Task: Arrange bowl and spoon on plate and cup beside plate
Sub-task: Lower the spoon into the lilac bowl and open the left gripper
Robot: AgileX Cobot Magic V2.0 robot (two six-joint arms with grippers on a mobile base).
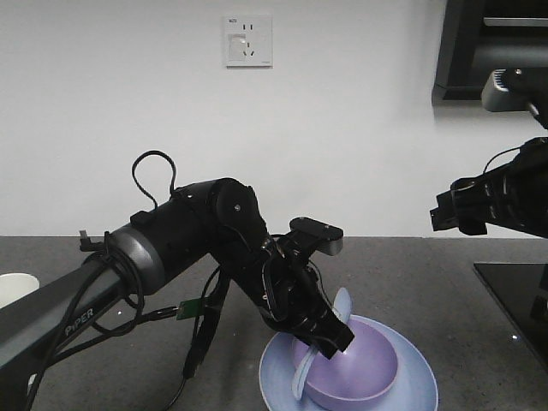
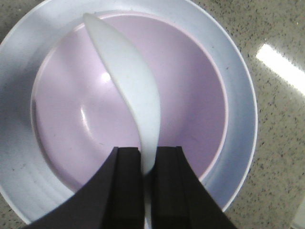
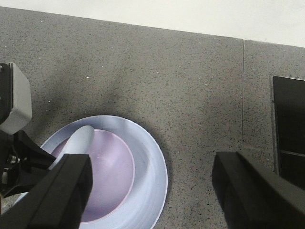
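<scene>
Left gripper (image 2: 147, 160): jaws pinch the spoon (image 2: 128, 81) over the bowl (image 2: 190, 95).
Bowl: sits on the plate (image 2: 240, 100).
Right gripper (image 3: 152, 188): jaws spread wide.

a dark grey speckled desk (image 1: 411, 274) runs back to a plain white wall (image 1: 360, 128). a white power socket (image 1: 248, 40) sits high on the wall, left of centre. a dark cabinet (image 1: 462, 51) hangs at the upper right. a glossy black panel (image 1: 514, 300) lies flat at the desk's right edge, just beyond a thin seam (image 3: 243, 95) in the surface.
</scene>
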